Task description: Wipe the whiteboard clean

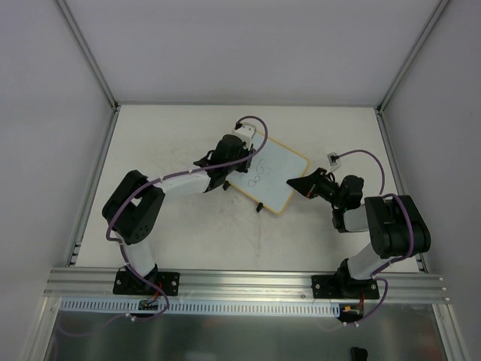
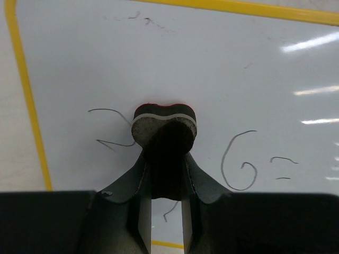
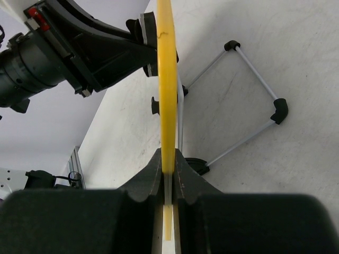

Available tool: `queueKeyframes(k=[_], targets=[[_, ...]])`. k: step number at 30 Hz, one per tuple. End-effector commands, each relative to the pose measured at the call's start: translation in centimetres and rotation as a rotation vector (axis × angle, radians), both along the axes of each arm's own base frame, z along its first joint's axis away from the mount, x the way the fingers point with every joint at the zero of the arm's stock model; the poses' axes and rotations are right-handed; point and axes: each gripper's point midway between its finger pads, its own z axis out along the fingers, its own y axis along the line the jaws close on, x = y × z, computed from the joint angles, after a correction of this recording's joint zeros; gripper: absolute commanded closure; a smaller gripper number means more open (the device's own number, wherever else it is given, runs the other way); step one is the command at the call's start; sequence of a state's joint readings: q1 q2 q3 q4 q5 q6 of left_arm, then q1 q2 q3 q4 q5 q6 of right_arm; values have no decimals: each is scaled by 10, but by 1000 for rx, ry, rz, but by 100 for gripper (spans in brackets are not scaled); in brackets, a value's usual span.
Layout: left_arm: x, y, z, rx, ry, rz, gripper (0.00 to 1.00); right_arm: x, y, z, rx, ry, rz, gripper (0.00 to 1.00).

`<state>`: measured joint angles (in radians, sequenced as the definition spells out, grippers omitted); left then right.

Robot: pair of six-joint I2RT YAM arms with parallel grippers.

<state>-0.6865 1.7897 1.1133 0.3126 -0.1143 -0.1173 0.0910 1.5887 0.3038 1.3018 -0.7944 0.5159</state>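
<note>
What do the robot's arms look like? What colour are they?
The left arm and the right arm both have chunky black joints joined by white tubes. A thin purple cable loops along each. The left claw and the right claw are dark grey, each with two flat fingers that taper towards the tip.

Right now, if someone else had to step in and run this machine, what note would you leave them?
Left pincer: shut on the eraser, which is held against the whiteboard.
Right pincer: shut on the whiteboard's yellow edge, steadying it on the table.
Done: eraser picked up and brought to the board; board gripped.
Left: wipe off the scribbles, namely the mark beside the eraser, the looped figure and the short dashes, plus faint traces near the top edge.
</note>
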Motion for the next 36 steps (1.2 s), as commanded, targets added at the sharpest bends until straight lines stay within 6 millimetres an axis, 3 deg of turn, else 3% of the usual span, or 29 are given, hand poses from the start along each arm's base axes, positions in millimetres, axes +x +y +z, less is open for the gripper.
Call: queueKeyframes(k=[1, 11, 20, 25, 30, 36], targets=[[-48, -65, -10, -81, 99, -178, 100, 8, 4, 54, -4, -315, 19, 100], [-90, -109, -15, -88, 122, -281, 100, 8, 6, 55, 0, -314, 35, 100], [-109, -120, -23, -57, 133, -330, 100, 7, 8, 56, 0, -317, 50, 100], [-100, -115, -28, -18, 113, -282, 100, 7, 9, 56, 1, -319, 52, 100], [-78, -105, -29, 14, 99, -231, 100, 5, 9, 56, 0, -321, 53, 100], [-33, -64, -36, -13, 143, -122, 100, 4, 9, 57, -1, -326, 55, 100]])
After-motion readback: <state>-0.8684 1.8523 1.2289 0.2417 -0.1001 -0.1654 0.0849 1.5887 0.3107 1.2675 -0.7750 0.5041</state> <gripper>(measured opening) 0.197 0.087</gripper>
